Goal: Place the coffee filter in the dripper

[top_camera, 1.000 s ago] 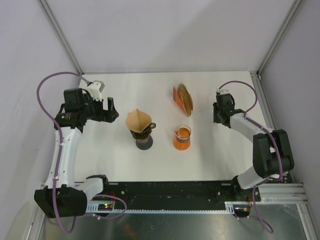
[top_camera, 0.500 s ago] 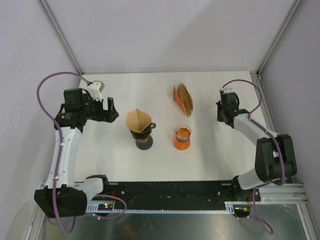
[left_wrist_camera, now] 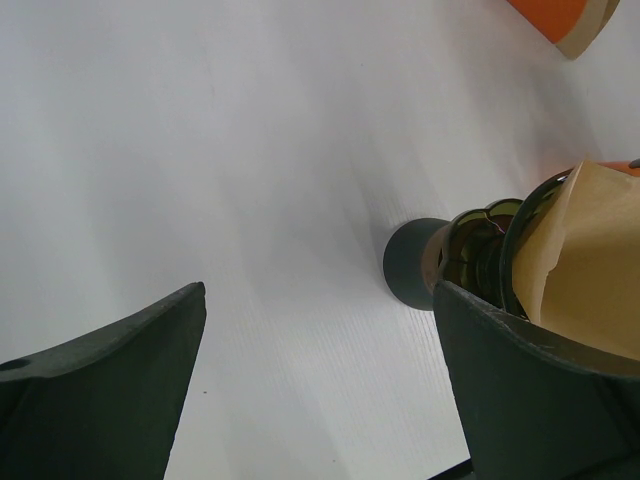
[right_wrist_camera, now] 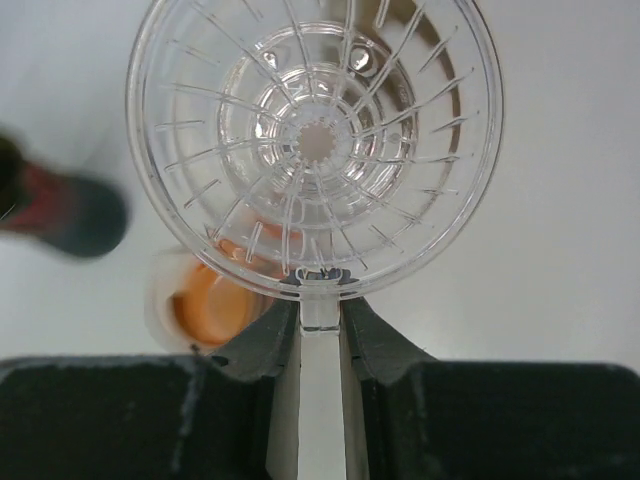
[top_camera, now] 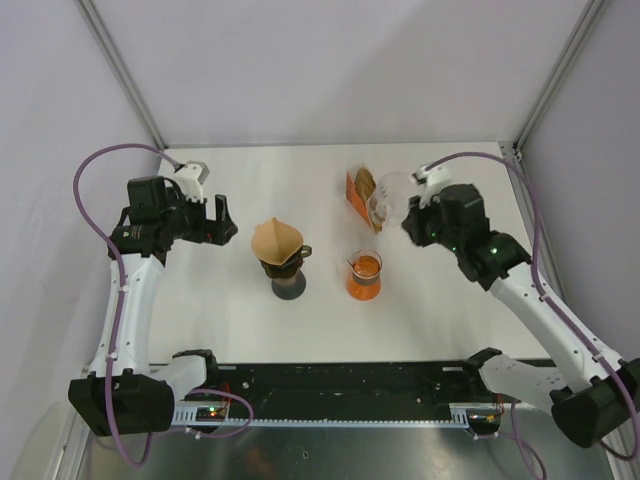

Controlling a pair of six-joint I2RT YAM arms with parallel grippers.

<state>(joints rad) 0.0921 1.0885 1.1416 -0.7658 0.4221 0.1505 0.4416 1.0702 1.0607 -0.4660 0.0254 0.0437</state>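
The place is a robotics lab test cell. A bare white table [top_camera: 330, 310] is boxed in by plain pale walls [top_camera: 330, 60] and aluminium frame posts [top_camera: 118, 65]. The left arm [top_camera: 125, 300] and right arm [top_camera: 550, 310] are mounted on a black rail [top_camera: 340, 380] at the table's near edge. Purple cables [top_camera: 92, 170] loop loose.

The radially ribbed dripper [right_wrist_camera: 315, 140] is clear, the filter [top_camera: 275, 238] tan, the beaker [top_camera: 364, 274] orange, the table [top_camera: 250, 180] white.

Overhead camera, high at the near edge, takes in the whole table [top_camera: 230, 320]. Left wrist camera sits low beside the dark stand [left_wrist_camera: 411, 265]; right wrist camera looks down at a slant through the clear dripper [right_wrist_camera: 315, 140] onto the orange beaker [right_wrist_camera: 205, 305]. Overhead shares both.
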